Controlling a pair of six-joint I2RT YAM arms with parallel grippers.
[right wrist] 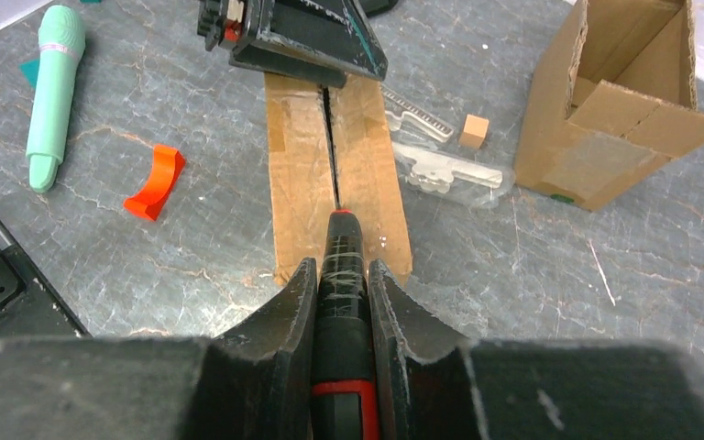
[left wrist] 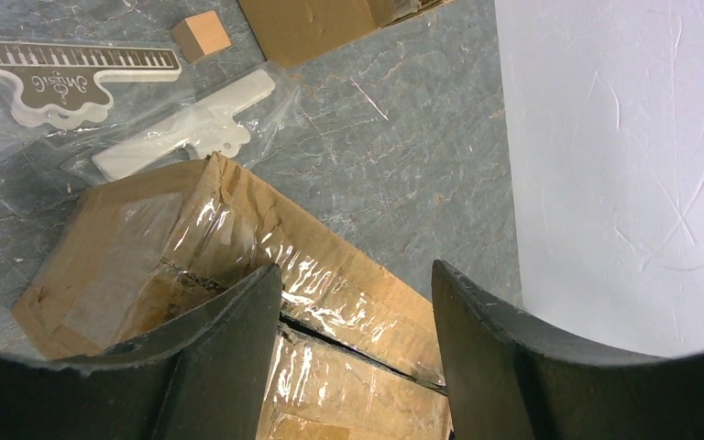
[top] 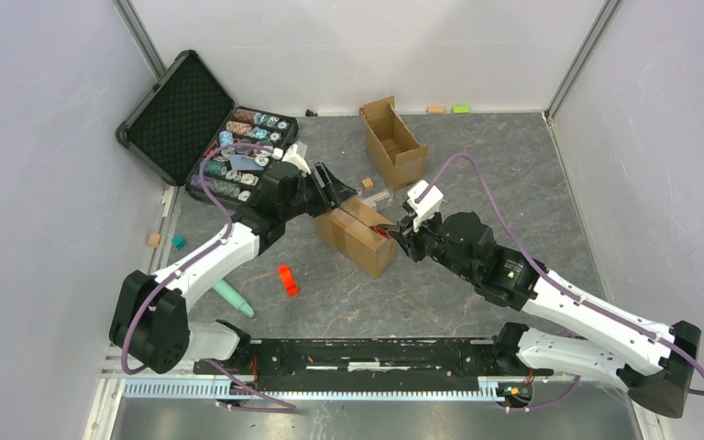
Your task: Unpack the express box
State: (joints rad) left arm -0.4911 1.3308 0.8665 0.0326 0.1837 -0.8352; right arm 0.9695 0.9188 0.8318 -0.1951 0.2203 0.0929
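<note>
Express box (top: 357,234) lies just beside the open carton (top: 392,142), on its arm-base side, taped seam partly slit. Right gripper (right wrist: 341,275) pinches a black-red cutter (right wrist: 341,243), tip on the seam. Left gripper (left wrist: 357,293) is spread over the box end nearer the carton. Best to cut shallow and straight along the seam, with the box braced.

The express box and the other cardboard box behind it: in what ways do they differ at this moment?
The express box has its flaps down under glossy tape; the other box has its flaps raised and its inside open. The express box has the black tool of the right pincer at its seam; the other box stands apart, untouched. Both are brown cardboard.
</note>
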